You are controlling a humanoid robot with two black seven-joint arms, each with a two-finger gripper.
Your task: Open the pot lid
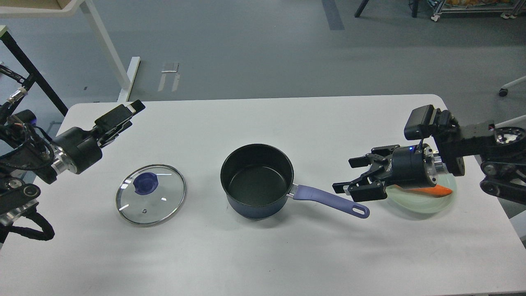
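Note:
The dark blue pot (257, 181) stands uncovered at the table's middle, its purple handle (328, 199) pointing right. Its glass lid (151, 194) with a purple knob (146, 183) lies flat on the table left of the pot. My left gripper (123, 112) is raised up and to the left of the lid, clear of it; I see it edge-on and cannot tell its fingers apart. My right gripper (347, 174) is open and empty, just above and right of the handle's end, not touching it.
A pale green plate (427, 203) with an orange carrot (431, 190) sits under my right wrist near the table's right edge. A white table leg (107, 45) and a black frame (24, 70) stand beyond the far left corner.

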